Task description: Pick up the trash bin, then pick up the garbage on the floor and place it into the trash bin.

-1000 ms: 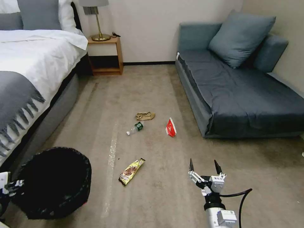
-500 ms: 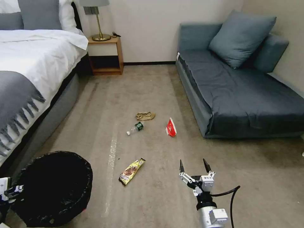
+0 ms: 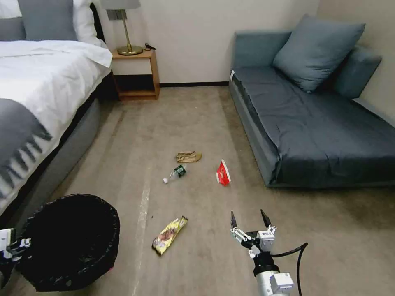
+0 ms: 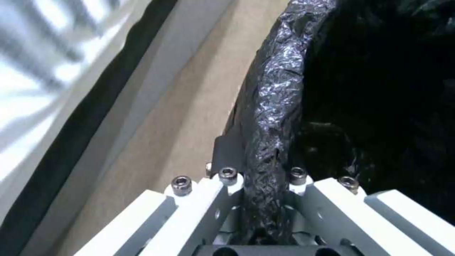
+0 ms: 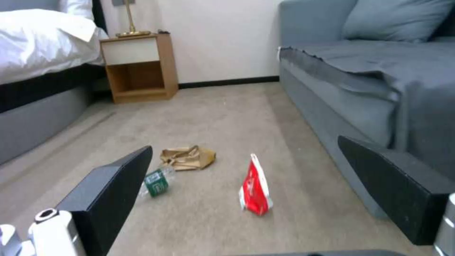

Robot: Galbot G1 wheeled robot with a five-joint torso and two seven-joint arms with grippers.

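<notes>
The trash bin [image 3: 70, 242], lined with a crinkly black bag, hangs at the lower left. My left gripper [image 3: 11, 246] is shut on its rim. The left wrist view shows the left gripper [image 4: 265, 170] clamped over the bag-wrapped rim of the trash bin [image 4: 279, 89]. The garbage lies on the carpet: a yellow-brown wrapper [image 3: 169, 235], a clear bottle [image 3: 174, 174], a red-white packet [image 3: 223, 172] and crumpled brown paper [image 3: 188, 156]. My right gripper [image 3: 248, 218] hovers open, right of the wrapper. Beyond the right gripper [image 5: 244, 144] lie the packet [image 5: 255, 186], bottle [image 5: 155, 182] and paper [image 5: 187, 158].
A bed [image 3: 41, 90] with white sheets runs along the left. A grey-blue sofa [image 3: 321, 123] stands on the right. A wooden nightstand [image 3: 133, 74] with a lamp sits against the back wall. Open carpet [image 3: 185, 119] lies between them.
The camera has shifted, so the whole scene sits a little lower. My right gripper has moved left, still open. The left gripper keeps its hold on the bin.
</notes>
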